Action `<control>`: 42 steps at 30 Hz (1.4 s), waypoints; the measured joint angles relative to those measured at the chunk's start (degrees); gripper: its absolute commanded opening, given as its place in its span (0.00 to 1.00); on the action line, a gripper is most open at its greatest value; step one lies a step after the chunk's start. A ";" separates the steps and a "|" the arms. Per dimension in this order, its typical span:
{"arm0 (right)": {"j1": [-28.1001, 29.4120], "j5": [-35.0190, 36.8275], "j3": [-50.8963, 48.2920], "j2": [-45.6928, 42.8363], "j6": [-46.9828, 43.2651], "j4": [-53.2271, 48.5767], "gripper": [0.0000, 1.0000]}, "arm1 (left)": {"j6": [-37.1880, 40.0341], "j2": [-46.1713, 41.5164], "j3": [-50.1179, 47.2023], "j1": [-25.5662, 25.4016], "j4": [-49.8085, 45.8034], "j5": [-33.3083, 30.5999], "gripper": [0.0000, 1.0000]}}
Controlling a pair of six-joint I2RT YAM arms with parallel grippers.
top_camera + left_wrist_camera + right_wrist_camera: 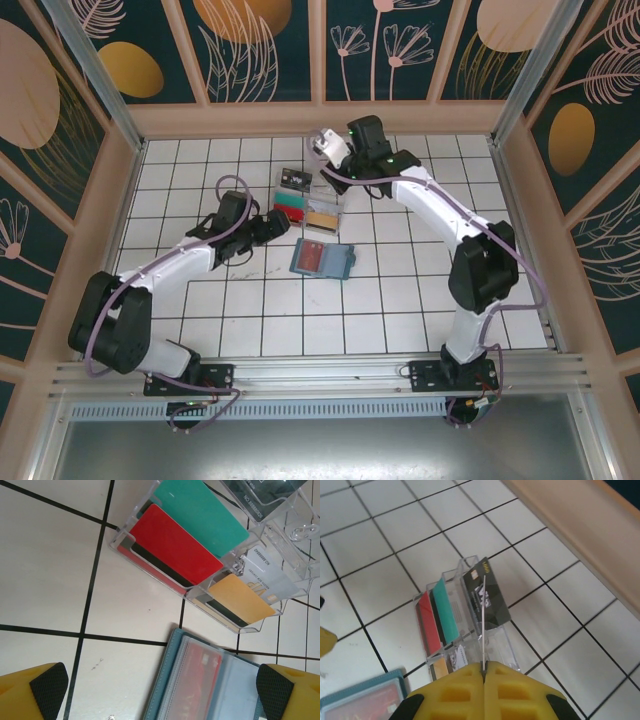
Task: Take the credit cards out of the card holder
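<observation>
Card holder (322,259) lies open near the middle of the table (200,320), a reddish credit card (200,672) tucked in its clear pocket. Your left gripper (160,690) hangs just beside it on the left, jaws spread wide, holding nothing. Risk: nothing pins the card holder, so a pinch may lift pocket and card together, or shove it into the clear tray (122,542) just beyond. Toward the far edge, your right gripper (484,672) is clamped on a thin card (483,620) above the tray; it is seen edge-on, colour unreadable. Risk: gripped by one margin only, it may pivot, slip, or snag the black card (490,597) on release.
</observation>
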 measured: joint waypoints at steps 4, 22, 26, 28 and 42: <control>0.02 -0.81 3.08 3.93 -5.33 -3.78 0.00 | -0.94 -1.29 -1.44 1.33 0.02 0.44 0.99; -0.20 -4.83 12.15 13.94 -14.67 -17.07 0.00 | -2.16 -1.51 -1.88 1.90 0.02 1.92 0.99; -0.59 -4.52 12.33 16.06 -15.50 -18.49 0.00 | -2.36 -1.51 -1.97 1.90 0.02 1.97 0.99; -0.74 -4.31 12.33 16.61 -15.89 -19.26 0.00 | -2.38 -1.51 -2.10 1.92 0.02 2.05 0.99; -1.07 -1.92 13.62 17.16 -17.18 -22.95 0.00 | -2.60 -1.40 -3.19 1.90 0.50 3.19 0.99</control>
